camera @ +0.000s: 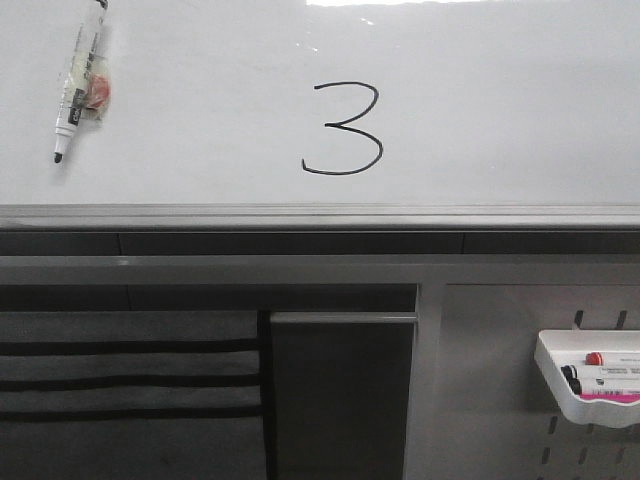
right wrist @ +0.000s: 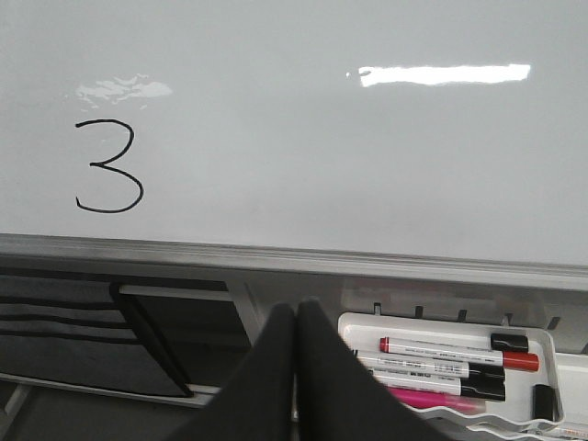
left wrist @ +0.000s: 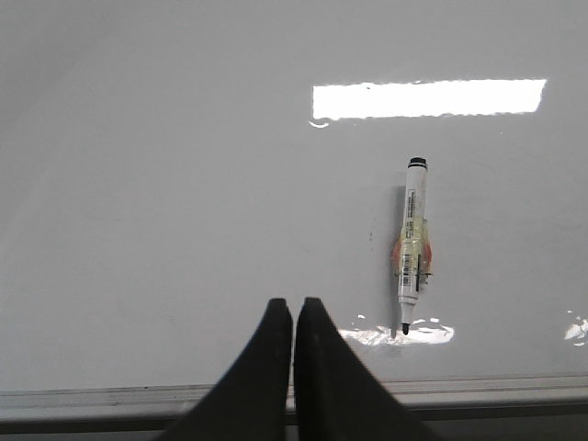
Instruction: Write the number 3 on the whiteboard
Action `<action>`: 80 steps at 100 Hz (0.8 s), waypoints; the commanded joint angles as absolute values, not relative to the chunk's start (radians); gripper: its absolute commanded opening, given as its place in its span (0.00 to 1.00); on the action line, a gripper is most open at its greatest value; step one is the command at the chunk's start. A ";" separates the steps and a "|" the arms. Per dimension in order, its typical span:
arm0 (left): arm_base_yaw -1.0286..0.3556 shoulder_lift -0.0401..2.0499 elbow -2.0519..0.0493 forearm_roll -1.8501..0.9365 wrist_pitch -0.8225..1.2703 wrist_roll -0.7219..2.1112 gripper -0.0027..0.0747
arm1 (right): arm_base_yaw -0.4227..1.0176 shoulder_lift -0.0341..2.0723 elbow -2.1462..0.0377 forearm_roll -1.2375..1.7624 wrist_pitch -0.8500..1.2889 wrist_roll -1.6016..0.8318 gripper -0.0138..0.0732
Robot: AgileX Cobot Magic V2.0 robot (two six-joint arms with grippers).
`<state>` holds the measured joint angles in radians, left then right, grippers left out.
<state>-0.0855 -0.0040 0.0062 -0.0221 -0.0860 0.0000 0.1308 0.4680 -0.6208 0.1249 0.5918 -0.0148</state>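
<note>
On whiteboard (camera: 500, 100), number 3 (camera: 343, 130) w/ marker (camera: 78, 85) well left; both my grippers (left wrist: 293, 308) (right wrist: 295, 310) pressed together, empty.

Only the tips of the robot's two arms show, each in its own wrist view; the front view shows no part of the body. The left gripper (left wrist: 294, 317) ends in two matte black fingers (left wrist: 272, 363) that are broad at the base and taper to narrow, rounded tips, with smooth, plain faces. A thin pale line runs between them. The right gripper (right wrist: 296, 320) looks the same: two black, wedge-shaped fingers (right wrist: 323, 377) with a dull, unmarked finish and softly rounded ends. No cables, screws, labels or printed markings can be made out on either pair.
</note>
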 commanded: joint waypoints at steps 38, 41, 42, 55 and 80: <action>-0.084 -0.033 0.012 -0.115 -0.166 0.108 0.01 | 0.125 0.474 -0.648 0.129 0.513 -0.020 0.08; -0.084 -0.033 0.012 -0.115 -0.166 0.108 0.01 | 0.125 0.474 -0.648 0.129 0.513 -0.020 0.08; -0.084 -0.033 0.012 -0.115 -0.166 0.108 0.01 | 0.125 0.474 -0.648 0.129 0.513 -0.020 0.08; -0.084 -0.033 0.012 -0.115 -0.166 0.108 0.01 | 0.125 0.474 -0.648 0.129 0.513 -0.020 0.08; -0.084 -0.033 0.012 -0.115 -0.166 0.108 0.01 | 0.125 0.474 -0.648 0.129 0.513 -0.020 0.08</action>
<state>-0.0855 -0.0040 0.0062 -0.1080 -0.0883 0.1047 0.1308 0.4680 -0.6208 0.1249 0.5902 -0.0148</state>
